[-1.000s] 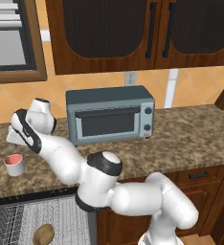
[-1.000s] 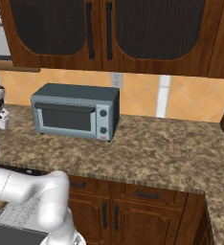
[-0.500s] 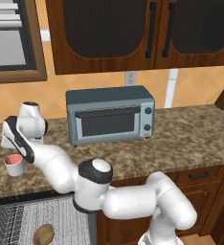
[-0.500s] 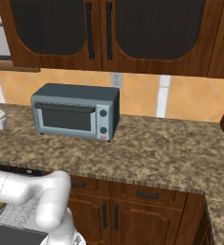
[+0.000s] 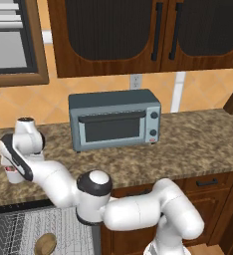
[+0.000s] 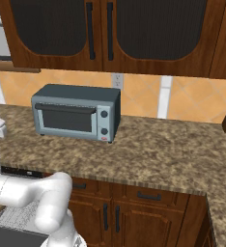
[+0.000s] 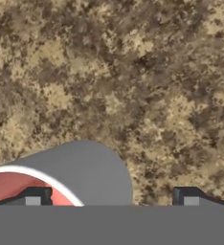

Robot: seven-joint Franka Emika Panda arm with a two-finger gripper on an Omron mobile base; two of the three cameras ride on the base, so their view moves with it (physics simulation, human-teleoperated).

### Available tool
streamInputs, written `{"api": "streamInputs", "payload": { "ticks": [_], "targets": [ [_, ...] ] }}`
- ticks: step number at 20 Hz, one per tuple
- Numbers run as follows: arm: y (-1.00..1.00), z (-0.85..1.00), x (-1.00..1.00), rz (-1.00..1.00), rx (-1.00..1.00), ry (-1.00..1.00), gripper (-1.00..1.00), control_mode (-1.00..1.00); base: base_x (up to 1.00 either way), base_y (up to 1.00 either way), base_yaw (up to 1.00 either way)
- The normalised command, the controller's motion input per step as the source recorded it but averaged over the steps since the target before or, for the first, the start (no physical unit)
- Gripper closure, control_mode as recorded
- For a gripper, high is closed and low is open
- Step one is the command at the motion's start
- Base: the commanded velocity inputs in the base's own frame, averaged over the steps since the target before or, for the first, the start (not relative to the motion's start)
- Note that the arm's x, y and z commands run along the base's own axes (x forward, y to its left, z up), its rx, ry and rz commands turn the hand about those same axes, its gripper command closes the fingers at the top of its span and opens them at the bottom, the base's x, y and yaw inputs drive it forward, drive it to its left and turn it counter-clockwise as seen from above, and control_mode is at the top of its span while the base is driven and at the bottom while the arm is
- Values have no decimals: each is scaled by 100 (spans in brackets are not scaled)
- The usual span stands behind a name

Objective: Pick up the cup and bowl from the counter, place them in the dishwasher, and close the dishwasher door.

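The counter (image 5: pixel 198 144) runs the width of the kitchen, with a grey toaster oven (image 5: pixel 114 118) standing toward its back edge. Below its left end the dishwasher (image 5: pixel 19 231) is open, and the bowl (image 5: pixel 45 244) lies on its white wire rack. The cup (image 7: pixel 61 174) stands near the counter's front edge at the left end, upright on the stone. The gripper (image 7: pixel 111 197) hangs over the cup, jaws spread wide, one fingertip (image 7: pixel 33 196) over its red inside, holding nothing.
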Motion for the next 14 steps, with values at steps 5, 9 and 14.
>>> {"api": "streamInputs", "payload": {
  "ticks": [5, 9, 14],
  "targets": [
    [8, -13, 0, 1, -2, 1, -100, -100, 0, 0, 0],
    [0, 0, 0, 0, 0, 0, 100, -100, 0, 0, 0],
    [0, 0, 0, 0, 0, 0, 100, -100, 0, 0, 0]
  ]
}}
